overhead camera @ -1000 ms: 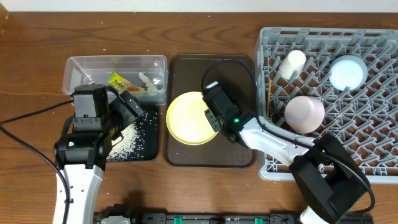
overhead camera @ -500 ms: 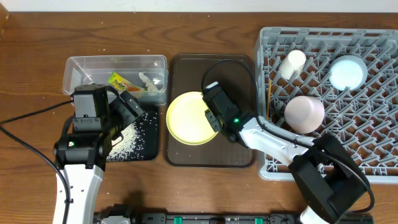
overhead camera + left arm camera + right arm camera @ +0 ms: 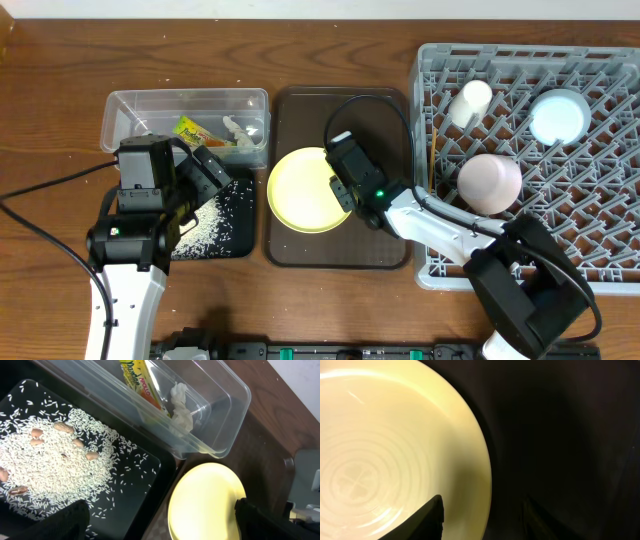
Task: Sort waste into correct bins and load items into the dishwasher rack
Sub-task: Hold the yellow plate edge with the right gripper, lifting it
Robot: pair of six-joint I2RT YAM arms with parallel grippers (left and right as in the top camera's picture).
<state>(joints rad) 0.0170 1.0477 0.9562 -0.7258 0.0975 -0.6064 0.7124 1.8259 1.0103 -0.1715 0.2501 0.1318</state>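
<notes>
Straddling the right rim of the yellow plate [image 3: 300, 190], right end effector [image 3: 482, 515] is released: one finger over the plate face, the other over the brown tray [image 3: 340, 255], a gap showing on both sides of the rim, nothing clamped. The plate lies flat on the brown tray at desk [image 3: 60, 100] center, toward the tray's left side, empty face up. Left end effector [image 3: 162, 517] hangs spread wide above the right part of the black tray [image 3: 240, 240], grasping nothing, with its fingers at the near corners of the left wrist view. Rice [image 3: 55, 465] is heaped on the black tray, with loose grains scattered to the right and a few tan bits mixed in. The clear tub [image 3: 185, 95] sits just beyond the black tray on its far side, long edges side by side. Inside the tub the wrapper [image 3: 192, 130] lies toward the middle and the tissue [image 3: 238, 130] sits right of it, near the tub's right end. The rack [image 3: 600, 250] fills the right side of the desk, just right of the brown tray. In the rack are a white cup [image 3: 470, 102] at far left, tipped over, a light blue bowl [image 3: 558, 115] right of the cup, and a pink bowl [image 3: 490, 182] nearer, bottom up. Chopsticks [image 3: 433, 155] lie along the rack's left wall, running near to far, just left of the pink bowl. The right arm reaches from the near right across the rack's near-left corner to the plate.
</notes>
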